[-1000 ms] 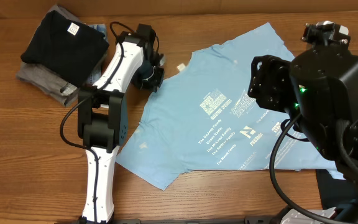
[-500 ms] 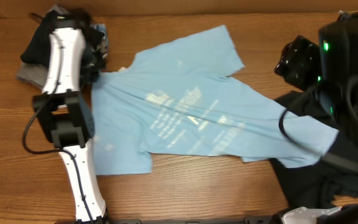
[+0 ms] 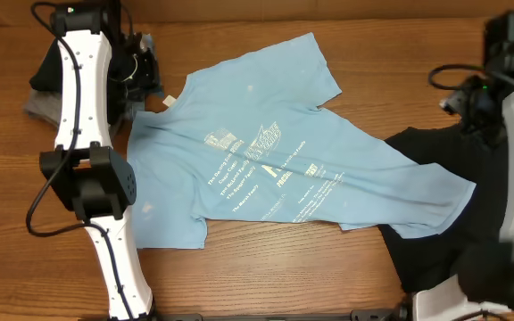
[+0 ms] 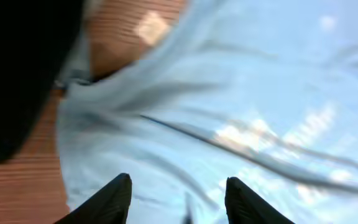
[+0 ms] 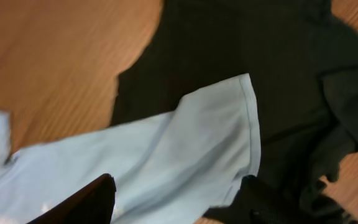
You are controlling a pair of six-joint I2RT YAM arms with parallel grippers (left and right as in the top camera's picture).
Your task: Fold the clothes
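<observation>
Sky-blue T-shirt (image 3: 275,160): lies wrinkled on the counter (image 3: 284,276) below your left end effector (image 4: 178,188) and right end effector (image 5: 179,194), both released, empty. Smooth its creases before you fold; grip at edges.

The left gripper (image 4: 179,186) hangs with its two dark fingers apart above a rumpled sky-blue shirt (image 4: 229,81). The shirt's white print is blurred. A dark garment (image 4: 17,74), seemingly black, lies at upper left on the wooden surface (image 4: 17,193).
</observation>
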